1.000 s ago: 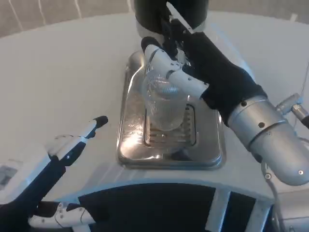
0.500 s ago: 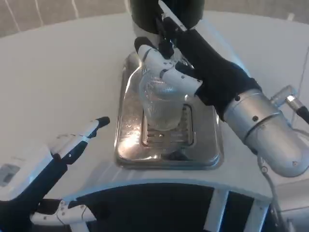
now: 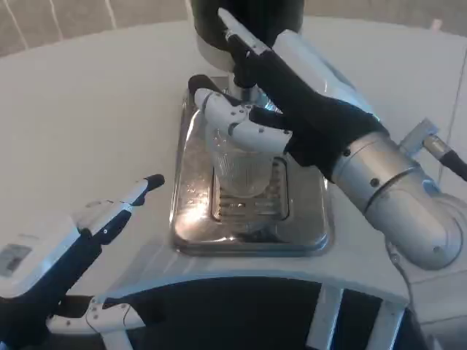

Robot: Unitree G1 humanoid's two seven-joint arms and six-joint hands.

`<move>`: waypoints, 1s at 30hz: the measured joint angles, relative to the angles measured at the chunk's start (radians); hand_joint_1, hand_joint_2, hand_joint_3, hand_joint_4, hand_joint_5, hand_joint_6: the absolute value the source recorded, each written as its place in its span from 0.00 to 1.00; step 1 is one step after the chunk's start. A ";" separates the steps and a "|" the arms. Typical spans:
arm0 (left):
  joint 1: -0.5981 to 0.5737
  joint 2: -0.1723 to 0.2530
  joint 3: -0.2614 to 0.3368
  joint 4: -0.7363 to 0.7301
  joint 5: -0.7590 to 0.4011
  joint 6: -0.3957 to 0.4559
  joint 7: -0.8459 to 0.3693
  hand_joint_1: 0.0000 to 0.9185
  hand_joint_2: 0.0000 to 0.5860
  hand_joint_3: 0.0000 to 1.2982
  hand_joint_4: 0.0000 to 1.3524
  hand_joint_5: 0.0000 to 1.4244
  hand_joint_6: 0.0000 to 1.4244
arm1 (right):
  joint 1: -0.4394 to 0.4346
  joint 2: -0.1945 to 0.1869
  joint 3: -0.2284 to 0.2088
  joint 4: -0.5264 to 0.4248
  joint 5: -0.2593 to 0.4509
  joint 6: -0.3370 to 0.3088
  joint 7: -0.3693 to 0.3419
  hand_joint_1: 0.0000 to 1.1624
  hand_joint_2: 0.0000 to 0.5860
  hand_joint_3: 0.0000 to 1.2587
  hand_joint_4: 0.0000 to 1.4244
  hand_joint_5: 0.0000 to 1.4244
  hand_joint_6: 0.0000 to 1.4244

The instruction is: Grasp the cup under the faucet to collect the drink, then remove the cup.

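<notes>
One slip risks tipping: the right hand is spread open above the clear plastic cup on the drip tray, while the left hand waits open.

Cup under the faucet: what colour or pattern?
Clear, with a ribbed texture on its wall; the cup shows best in the head view, standing on the tray below the open right hand.

Right hand: shifted left across the picture, without gripping the cup.
Cup: stayed in its place on the tray (the shift in the picture is camera motion).
Fingers: still spread open above the cup.
</notes>
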State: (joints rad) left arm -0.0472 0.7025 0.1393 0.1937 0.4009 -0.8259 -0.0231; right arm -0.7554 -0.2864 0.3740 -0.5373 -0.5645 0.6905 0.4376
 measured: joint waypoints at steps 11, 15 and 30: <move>-0.009 0.000 -0.007 0.025 0.000 0.000 0.000 0.05 0.11 0.05 0.04 0.11 0.16 | -0.018 -0.031 0.044 0.017 -0.069 -0.038 0.029 0.19 0.84 0.00 0.00 0.00 0.00; -0.021 0.000 -0.016 0.032 -0.002 0.004 -0.012 0.06 0.11 0.04 0.03 0.11 0.16 | -0.018 -0.030 0.045 0.017 -0.082 -0.042 0.040 0.19 0.84 0.00 0.00 0.00 0.00; -0.079 -0.089 -0.040 0.002 -0.154 0.206 -0.085 0.25 0.06 0.00 0.00 0.14 0.19 | -0.018 -0.026 0.044 0.016 -0.098 -0.043 0.051 0.18 0.84 0.00 0.00 0.00 0.00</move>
State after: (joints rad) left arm -0.1259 0.6140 0.0993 0.1953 0.2468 -0.6197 -0.1076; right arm -0.7732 -0.3124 0.4184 -0.5217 -0.6630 0.6474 0.4889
